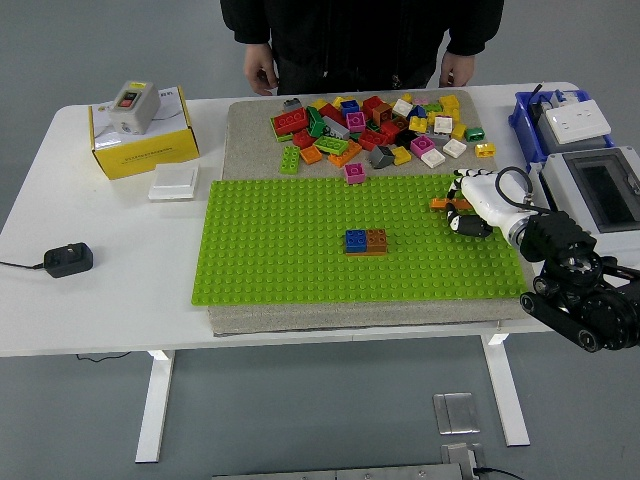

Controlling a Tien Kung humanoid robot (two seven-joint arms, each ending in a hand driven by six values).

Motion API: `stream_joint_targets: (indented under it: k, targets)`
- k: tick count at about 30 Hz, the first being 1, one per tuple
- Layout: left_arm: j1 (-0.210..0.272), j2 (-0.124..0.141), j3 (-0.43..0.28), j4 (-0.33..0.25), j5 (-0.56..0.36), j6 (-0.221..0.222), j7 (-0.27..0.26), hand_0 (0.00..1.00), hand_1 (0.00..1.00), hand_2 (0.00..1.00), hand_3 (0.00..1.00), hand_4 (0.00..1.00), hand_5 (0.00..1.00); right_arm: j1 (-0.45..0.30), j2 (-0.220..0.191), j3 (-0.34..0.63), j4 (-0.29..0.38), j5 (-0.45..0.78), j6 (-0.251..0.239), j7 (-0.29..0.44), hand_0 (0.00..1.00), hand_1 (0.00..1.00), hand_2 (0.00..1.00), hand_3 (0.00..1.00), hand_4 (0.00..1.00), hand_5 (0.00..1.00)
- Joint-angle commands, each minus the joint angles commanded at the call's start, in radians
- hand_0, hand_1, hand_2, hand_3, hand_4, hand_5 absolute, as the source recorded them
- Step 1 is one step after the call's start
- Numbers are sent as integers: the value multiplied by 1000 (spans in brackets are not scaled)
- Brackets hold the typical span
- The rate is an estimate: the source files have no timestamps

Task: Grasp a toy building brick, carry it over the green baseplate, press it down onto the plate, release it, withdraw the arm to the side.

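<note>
No writing is legible; the right white-fingered hand (466,207) is clamped on a small orange studded brick (442,204) above the green studded baseplate's (300,260) right side.

Right hand (468,207) curled on orange brick (441,204) over green baseplate (300,250).

Orange brick (441,204) on the green baseplate (300,265), right side, under the hand (474,205).

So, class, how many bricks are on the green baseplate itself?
4: a blue brick and a brown brick side by side on top of an orange brick near the green baseplate's middle, and another orange brick under the right hand, partly hidden.
</note>
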Motion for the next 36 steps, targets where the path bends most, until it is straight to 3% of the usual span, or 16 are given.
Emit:
stream_joint_targets:
  k: [19, 20, 25, 26, 31, 32, 36]
  targets:
    - [2, 0, -10, 0, 9, -1, -1, 635, 605, 580, 709, 467, 574, -10, -10, 16, 34, 0, 7, -3, 790, 909, 941, 612, 332, 360]
    - [2, 0, -11, 0, 11, -1, -1, 635, 605, 580, 708, 467, 574, -10, -12, 18, 40, 0, 7, -3, 794, 916, 952, 683, 364, 371]
    - [3, -1, -14, 0, 13, -1, 0, 635, 605, 580, 708, 467, 574, -14, -16, 31, 57, -3, 5, -6, 794, 916, 952, 683, 364, 371]
    - [3, -1, -13, 0, 12, -1, 0, 635, 605, 580, 708, 467, 575, -15, -17, 34, 59, -3, 5, -6, 797, 919, 959, 736, 381, 380]
    - [4, -2, -12, 0, 10, -1, 0, 635, 605, 580, 708, 467, 575, -22, -26, 44, 78, -2, 4, -8, 797, 919, 959, 736, 381, 380]
    - [4, -2, -12, 0, 10, -1, 0, 635, 605, 579, 707, 467, 576, -23, -27, 46, 80, -1, 4, -9, 802, 925, 977, 819, 427, 404]
    - [5, -1, -17, 0, 15, -2, 0, 635, 605, 579, 707, 467, 576, -27, -38, 59, 99, 4, 4, -11, 802, 925, 977, 819, 427, 404]
